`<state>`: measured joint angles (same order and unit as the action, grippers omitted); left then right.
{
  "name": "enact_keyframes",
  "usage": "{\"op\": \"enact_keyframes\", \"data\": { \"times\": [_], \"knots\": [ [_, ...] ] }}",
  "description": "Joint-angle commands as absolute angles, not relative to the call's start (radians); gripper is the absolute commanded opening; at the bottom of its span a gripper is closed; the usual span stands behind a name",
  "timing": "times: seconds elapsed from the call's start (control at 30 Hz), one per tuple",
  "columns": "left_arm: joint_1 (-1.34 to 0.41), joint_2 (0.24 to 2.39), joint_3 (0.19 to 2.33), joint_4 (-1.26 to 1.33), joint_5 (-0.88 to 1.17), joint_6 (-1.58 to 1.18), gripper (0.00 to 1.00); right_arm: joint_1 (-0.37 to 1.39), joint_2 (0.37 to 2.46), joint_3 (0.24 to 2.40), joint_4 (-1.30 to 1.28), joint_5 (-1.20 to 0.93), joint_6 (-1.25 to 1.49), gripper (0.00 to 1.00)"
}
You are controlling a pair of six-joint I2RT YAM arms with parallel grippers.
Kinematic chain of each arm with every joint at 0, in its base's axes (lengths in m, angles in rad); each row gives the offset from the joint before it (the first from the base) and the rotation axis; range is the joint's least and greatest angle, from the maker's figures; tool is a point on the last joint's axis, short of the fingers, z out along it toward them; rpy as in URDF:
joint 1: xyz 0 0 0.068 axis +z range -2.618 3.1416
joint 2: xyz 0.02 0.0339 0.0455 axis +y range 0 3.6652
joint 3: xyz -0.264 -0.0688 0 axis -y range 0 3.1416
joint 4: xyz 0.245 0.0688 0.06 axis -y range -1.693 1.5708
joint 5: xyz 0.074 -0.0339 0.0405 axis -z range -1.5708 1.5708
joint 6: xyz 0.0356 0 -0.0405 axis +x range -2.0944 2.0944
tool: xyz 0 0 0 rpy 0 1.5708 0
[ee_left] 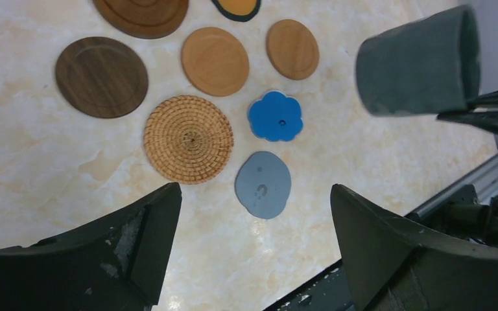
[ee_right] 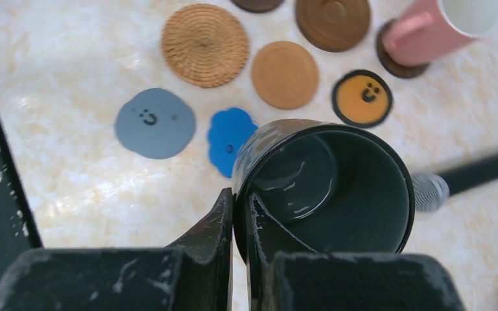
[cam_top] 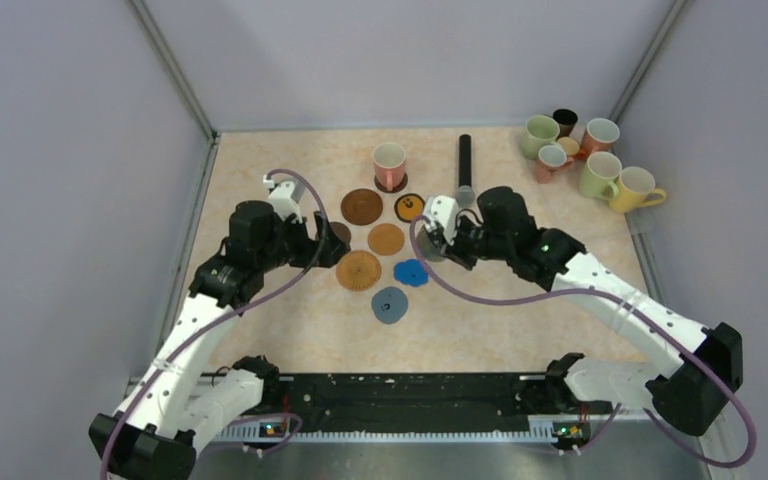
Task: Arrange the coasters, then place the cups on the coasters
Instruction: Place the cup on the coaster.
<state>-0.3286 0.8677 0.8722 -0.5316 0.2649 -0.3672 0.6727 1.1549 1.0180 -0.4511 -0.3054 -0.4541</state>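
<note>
From above, the coasters (cam_top: 385, 240) lie on the tabletop (cam_top: 290, 330), a pink cup (cam_top: 389, 165) on one. Left wrist: the left end effector (ee_left: 253, 246) stands wide. Right wrist: the right end effector (ee_right: 240, 217) pinches the dark green cup (ee_right: 337, 188) near the blue coaster (ee_right: 228, 133)

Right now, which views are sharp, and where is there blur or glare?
Left wrist: the woven coaster is crisp, the dark green cup at upper right is soft. Right wrist: glare streaks the cup's glossy inside, and the black cylinder is smeared. Top external: even light, faint shadows.
</note>
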Motion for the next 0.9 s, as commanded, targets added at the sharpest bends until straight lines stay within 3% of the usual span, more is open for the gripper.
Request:
{"op": "enact_keyframes", "data": {
  "times": [0.0, 0.23, 0.67, 0.87],
  "knots": [
    [-0.334, 0.923, 0.970, -0.501, 0.417, -0.386, 0.89, 0.791, 1.127, 1.034, -0.345, -0.342, -0.555, 0.00],
    [-0.403, 1.089, 1.082, -0.520, 0.517, -0.387, 0.86, 0.989, 1.204, 1.101, -0.362, -0.189, -0.559, 0.00],
    [-0.546, 1.227, 1.113, -0.525, 0.399, -0.350, 0.79, 1.121, 1.289, 1.171, -0.345, -0.046, -0.528, 0.00],
    [-0.585, 1.263, 1.136, -0.573, 0.331, -0.321, 0.64, 1.140, 1.348, 1.205, -0.325, -0.006, -0.526, 0.00]
  ]
}}
